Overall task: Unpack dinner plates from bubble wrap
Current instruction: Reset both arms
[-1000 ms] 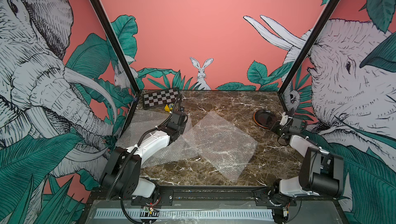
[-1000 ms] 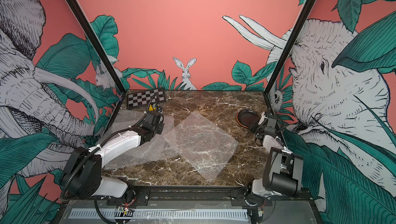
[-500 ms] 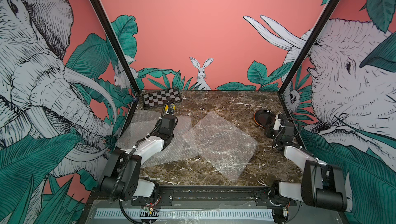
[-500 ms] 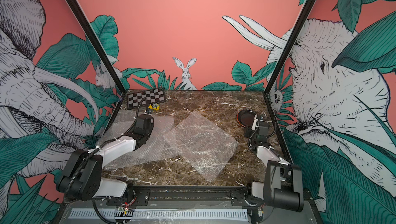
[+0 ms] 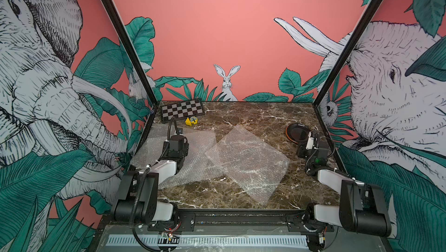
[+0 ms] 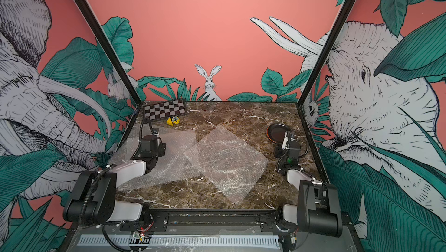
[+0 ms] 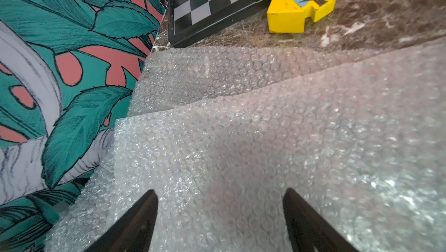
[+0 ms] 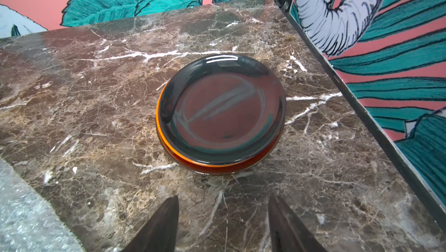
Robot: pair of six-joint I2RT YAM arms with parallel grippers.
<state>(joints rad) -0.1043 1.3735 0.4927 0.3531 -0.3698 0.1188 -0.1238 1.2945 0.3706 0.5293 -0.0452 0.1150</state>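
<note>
Three sheets of bubble wrap (image 5: 246, 161) lie spread flat on the bench (image 5: 253, 118), two overlapping at 9 o'clock and one at the centre. A checkered board (image 5: 182, 112) sits in the 11 o'clock corner, with a yellow block (image 5: 191, 121) just beside it.

The dinner plates (image 5: 297, 133) are stacked unwrapped at 2 o'clock: black plate (image 8: 222, 110) on top, orange plate (image 8: 166, 143) beneath, dark red plate (image 8: 212, 169) at the bottom.

The left gripper (image 7: 219, 190) is over the 9 o'clock sheets, jaws spread wide and gripping nothing; whether it touches the wrap cannot be told. The right gripper (image 8: 224, 197) is near the stack on its 6 o'clock side, jaws apart, empty and clear of the plates.
</note>
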